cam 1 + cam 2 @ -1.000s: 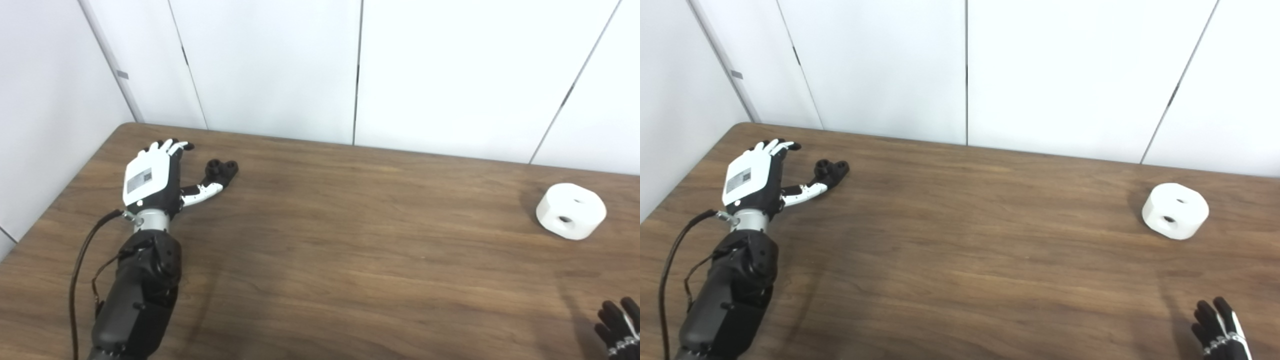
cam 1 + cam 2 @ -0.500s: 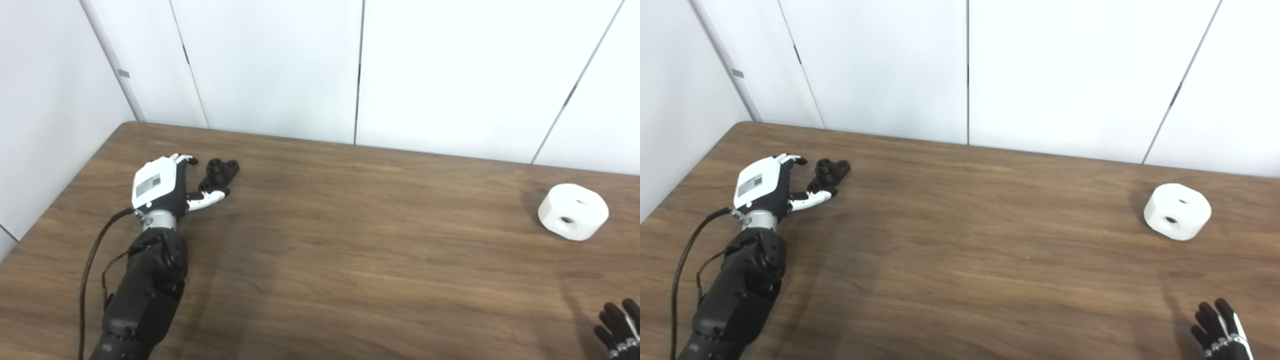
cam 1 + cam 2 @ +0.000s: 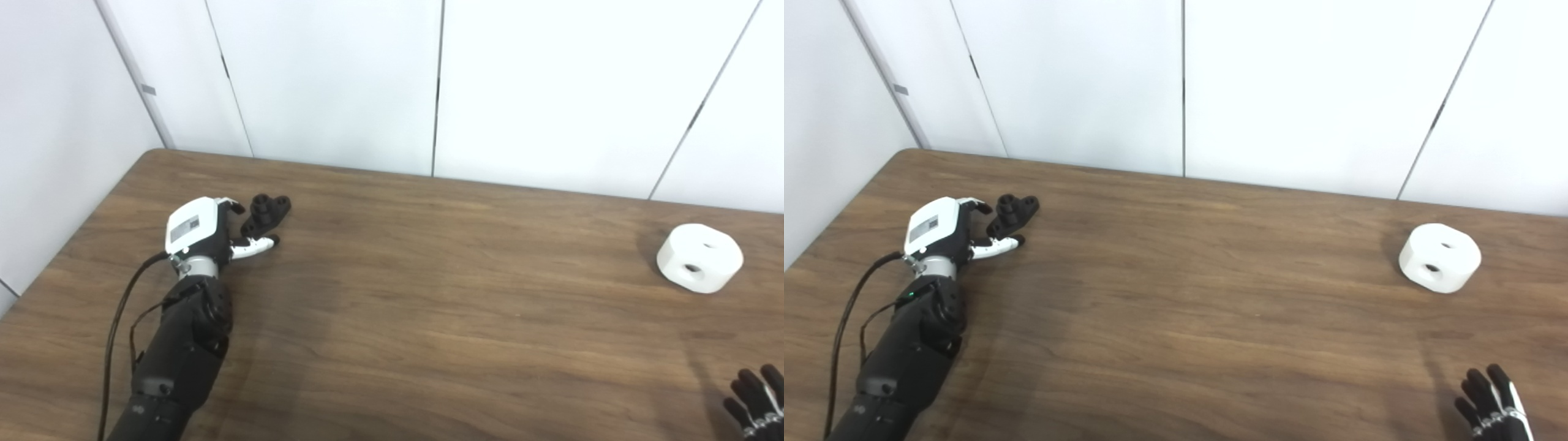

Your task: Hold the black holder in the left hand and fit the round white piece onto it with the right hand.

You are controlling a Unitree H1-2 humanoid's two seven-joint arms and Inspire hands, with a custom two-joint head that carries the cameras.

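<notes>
Lying far across the table (image 3: 392,318), white piece (image 3: 699,257) from black holder (image 3: 267,211).

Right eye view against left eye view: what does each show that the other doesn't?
Only the right eye view shows more of the right hand, fingers spread, with bare table beyond it. Only the left eye view shows more wall panel left of the table's far corner, and the right hand cut at the edge. Both share the left hand open around the black holder, and the round white piece lying apart.
</notes>
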